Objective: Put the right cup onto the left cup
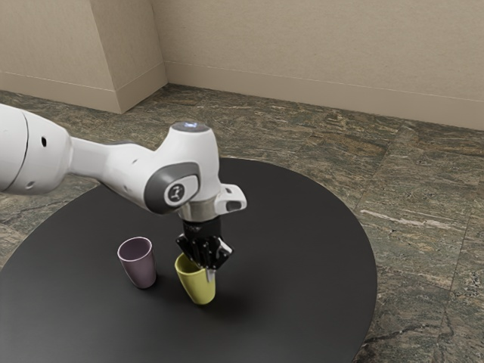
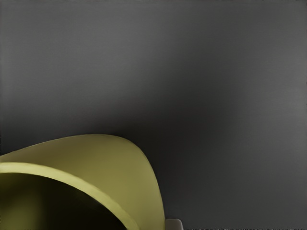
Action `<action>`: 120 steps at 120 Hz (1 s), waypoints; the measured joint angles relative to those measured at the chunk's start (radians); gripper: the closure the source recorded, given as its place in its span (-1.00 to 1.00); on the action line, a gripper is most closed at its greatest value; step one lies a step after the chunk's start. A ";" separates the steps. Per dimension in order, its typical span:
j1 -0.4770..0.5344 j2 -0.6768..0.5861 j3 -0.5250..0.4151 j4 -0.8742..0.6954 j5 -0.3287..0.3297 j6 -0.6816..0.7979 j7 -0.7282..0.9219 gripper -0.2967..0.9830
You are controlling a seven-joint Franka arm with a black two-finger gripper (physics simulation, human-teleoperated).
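Note:
In the exterior view, my gripper (image 1: 206, 265) points down at the rim of the yellow-green cup (image 1: 200, 288), overlapping the side of its mouth toward the exterior view's right. Part of that rim is hidden behind the hand. The purple cup (image 1: 141, 268) stands upright on the table, apart from the yellow-green one, toward the exterior view's left. In the wrist view, the yellow-green cup (image 2: 112, 165) lies close under the hand, with its pale rim and dark inside visible. Whether its base touches the table cannot be told.
Both cups are over the round black table (image 1: 302, 265), whose curved edge runs around toward the exterior view's right. Beyond it are a stone-patterned floor (image 1: 423, 197) and beige walls (image 1: 318, 53).

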 joint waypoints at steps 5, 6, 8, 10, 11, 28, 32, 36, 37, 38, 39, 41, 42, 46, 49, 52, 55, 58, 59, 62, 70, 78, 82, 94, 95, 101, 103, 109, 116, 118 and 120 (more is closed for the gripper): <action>0.000 -0.010 0.001 -0.001 0.003 -0.002 -0.001 0.67; 0.001 -0.012 0.001 -0.001 0.004 -0.003 -0.001 0.68; 0.001 -0.015 0.001 -0.001 0.005 -0.004 -0.002 0.68; 0.002 -0.020 0.001 -0.001 0.006 -0.005 -0.002 0.68; 0.002 -0.022 0.001 -0.001 0.006 -0.005 -0.002 0.68; 0.010 -0.066 0.002 0.010 0.024 -0.031 -0.004 0.68; 0.013 -0.076 0.002 0.014 0.026 -0.041 -0.004 0.69; 0.017 -0.085 0.002 0.016 0.028 -0.050 -0.005 0.69; 0.018 -0.087 0.002 0.017 0.028 -0.053 -0.005 0.69; 0.019 -0.089 0.002 0.017 0.029 -0.055 -0.005 0.69; 0.020 -0.091 0.002 0.017 0.029 -0.057 -0.005 0.69; 0.022 -0.096 0.002 0.018 0.030 -0.062 -0.004 0.69; 0.023 -0.098 0.002 0.018 0.030 -0.064 -0.004 0.69; 0.027 -0.107 0.001 0.020 0.031 -0.073 -0.004 0.69; 0.031 -0.113 0.000 0.022 0.032 -0.080 -0.004 0.69; 0.033 -0.120 0.001 0.023 0.032 -0.086 -0.003 0.69; 0.032 -0.127 0.005 0.024 0.032 -0.093 -0.003 0.69; 0.034 -0.134 0.006 0.025 0.033 -0.100 -0.003 0.69; 0.035 -0.136 0.006 0.025 0.033 -0.102 -0.002 0.69; 0.038 -0.143 0.006 0.025 0.034 -0.108 -0.002 0.69; 0.046 -0.158 0.006 0.026 0.036 -0.126 -0.001 0.69; 0.052 -0.173 0.005 0.025 0.041 -0.140 0.000 0.69; 0.055 -0.179 0.005 0.026 0.044 -0.147 0.001 0.69; 0.070 -0.194 0.005 0.025 0.050 -0.166 0.003 0.69; 0.072 -0.195 0.005 0.025 0.050 -0.167 0.003 0.69; 0.083 -0.206 0.005 0.025 0.052 -0.177 0.004 0.69; 0.087 -0.211 0.005 0.025 0.052 -0.179 0.004 0.69; 0.099 -0.221 0.005 0.024 0.053 -0.188 0.005 0.69; 0.110 -0.230 0.004 0.023 0.054 -0.197 0.006 0.69; 0.113 -0.232 0.004 0.023 0.054 -0.199 0.006 0.69; 0.117 -0.235 0.004 0.022 0.054 -0.202 0.006 0.69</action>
